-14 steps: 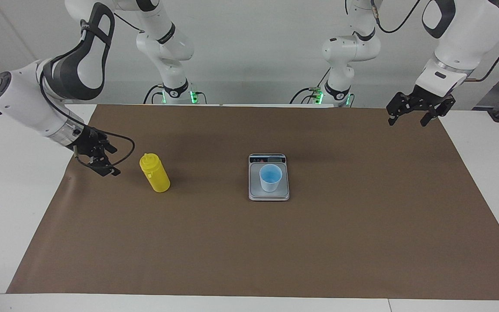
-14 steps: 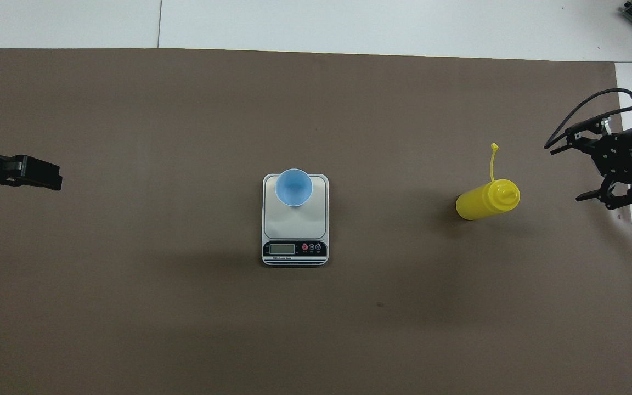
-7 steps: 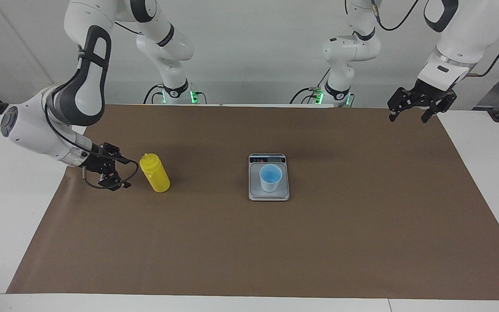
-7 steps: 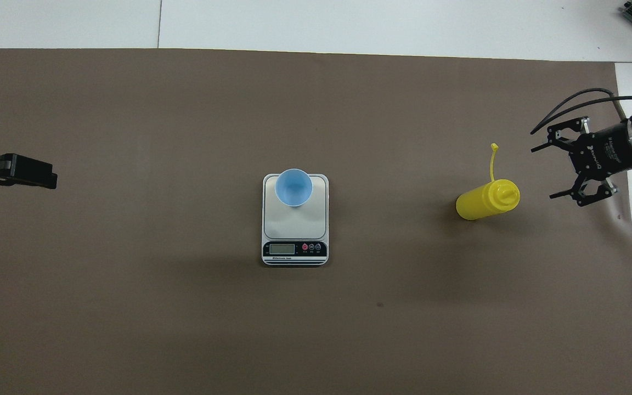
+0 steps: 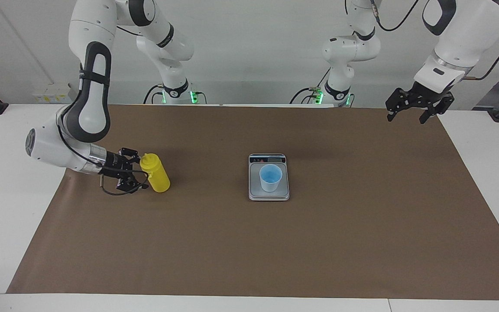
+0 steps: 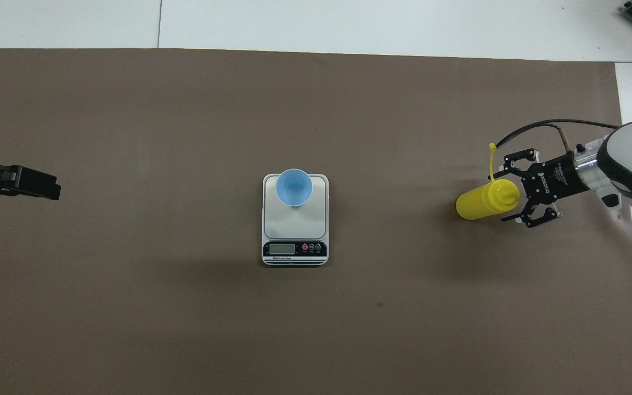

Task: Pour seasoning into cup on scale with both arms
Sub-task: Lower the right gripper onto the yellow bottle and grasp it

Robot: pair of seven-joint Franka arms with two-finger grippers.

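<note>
A brown mat [image 5: 249,242] covers the white table. Near its middle the scale [image 5: 269,193] carries the blue cup [image 5: 270,177] on its plate. Toward the right arm's end, the yellow seasoning [image 5: 156,173] stands upright; the right gripper [image 5: 139,173], fingers spread, sits low just beside it, a finger on either side. The left gripper [image 5: 406,113] waits, spread, above the mat's corner at its own end.

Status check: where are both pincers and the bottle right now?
Right pincer open, at seasoning bottle, not gripping. Left pincer open, waiting over mat's edge. Cup on scale. Nothing between.
</note>
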